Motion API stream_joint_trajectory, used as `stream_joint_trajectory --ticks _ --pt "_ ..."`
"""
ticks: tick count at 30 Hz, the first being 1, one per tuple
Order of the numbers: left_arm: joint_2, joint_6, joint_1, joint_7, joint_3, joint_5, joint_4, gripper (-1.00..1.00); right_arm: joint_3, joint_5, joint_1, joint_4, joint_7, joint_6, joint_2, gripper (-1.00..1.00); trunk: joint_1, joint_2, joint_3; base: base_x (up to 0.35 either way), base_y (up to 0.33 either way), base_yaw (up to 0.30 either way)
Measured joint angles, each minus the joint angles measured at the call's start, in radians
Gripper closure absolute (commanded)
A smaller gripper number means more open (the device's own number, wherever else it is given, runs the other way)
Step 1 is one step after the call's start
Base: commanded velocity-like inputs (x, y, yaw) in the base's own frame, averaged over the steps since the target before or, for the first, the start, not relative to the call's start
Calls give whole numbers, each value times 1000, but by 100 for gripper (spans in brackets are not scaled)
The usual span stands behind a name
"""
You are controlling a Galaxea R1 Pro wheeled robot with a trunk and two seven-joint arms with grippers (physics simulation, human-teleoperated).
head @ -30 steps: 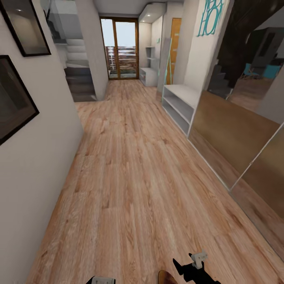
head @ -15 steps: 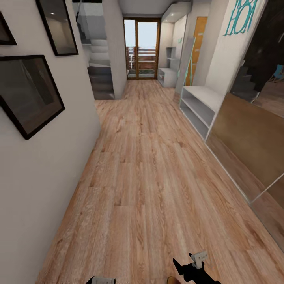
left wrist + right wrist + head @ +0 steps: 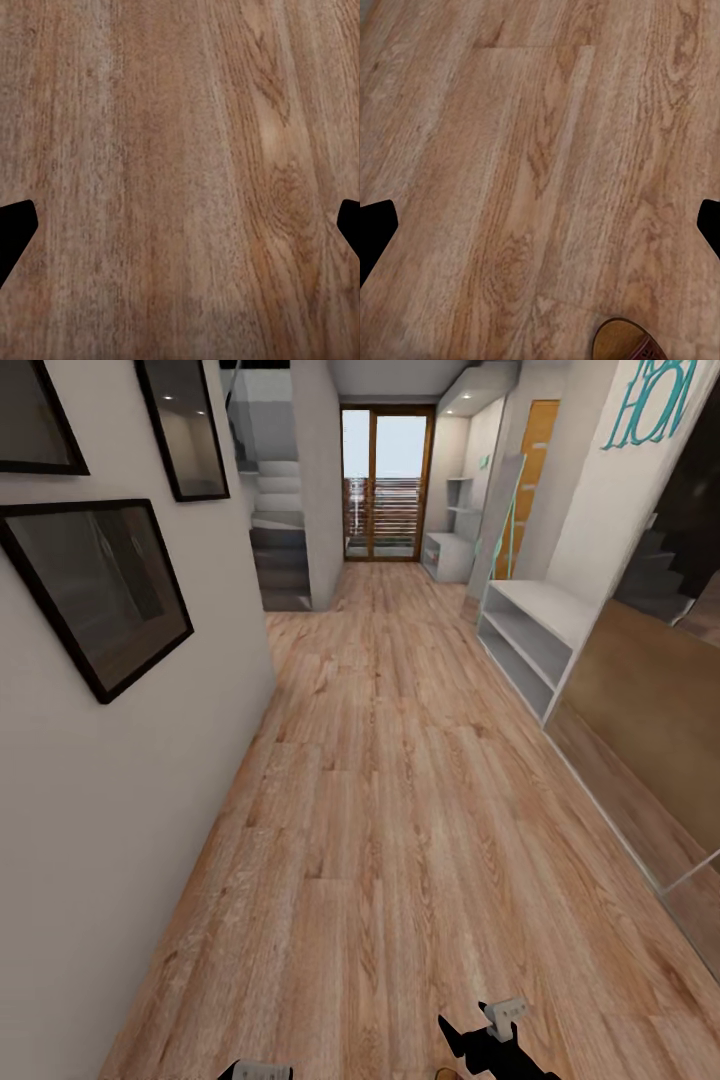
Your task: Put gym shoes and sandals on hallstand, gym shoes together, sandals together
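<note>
Left gripper (image 3: 180, 225): jaws spread wide, two black fingertips (image 3: 13, 236) at opposite edges of the left wrist view, nothing between them but bare plank. In the head view a pale part of it sits at the lower edge (image 3: 262, 1071).

Right gripper (image 3: 540, 225): jaws likewise spread wide and empty, black tips at the frame edges. In the head view it appears as a black body with a pale grey block (image 3: 492, 1032) low in the frame.

Sandal (image 3: 628, 341): one, partly cut off by the frame edge of the right wrist view. Brown rounded rim, tan insole, a patterned reddish strap. Lies flat on the floor just beside the right gripper, outside the jaws. A brown sliver of it shows at the bottom edge of the head view (image 3: 447, 1074), close to that gripper.

Corridor floor (image 3: 380, 810): light brown wood-grain planks running the length of the hall.

Hallstand (image 3: 447, 555): pale low unit with staggered shelves above, far down the corridor on the right; too small to read any lettering.

Low white unit (image 3: 535, 630): two open shelf levels, nearer on the right wall. Teal lettering (image 3: 650, 405) above it, legible as "HO", the rest cropped.

Framed pictures (image 3: 100, 590): black frames on the left wall.

Glazed door (image 3: 385, 485): wood-framed, at the corridor's end. Stairs (image 3: 280, 530) to its left.
</note>
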Motion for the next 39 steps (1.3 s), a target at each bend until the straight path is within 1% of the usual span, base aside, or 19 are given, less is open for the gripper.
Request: stream_joint_trajectory --ticks 11,24,28,35,39 --pt "0 0 0 1 2 0 0 -100 0 0 0 0 0 0 0 -100 0 0 0 -22 -175 2" --pt "0 0 0 1 3 0 0 -100 -1 0 0 0 0 0 0 -100 0 0 0 -7 -20 0" --pt "0 0 0 2 3 0 0 -100 -1 0 0 0 0 0 0 -100 0 0 0 -180 -1 0" --pt "0 0 0 2 3 0 0 -100 -1 0 0 0 0 0 0 -100 0 0 0 -292 0 0" --pt "0 0 0 1 3 0 0 -100 -1 0 0 0 0 0 0 -100 0 0 0 -82 0 0"
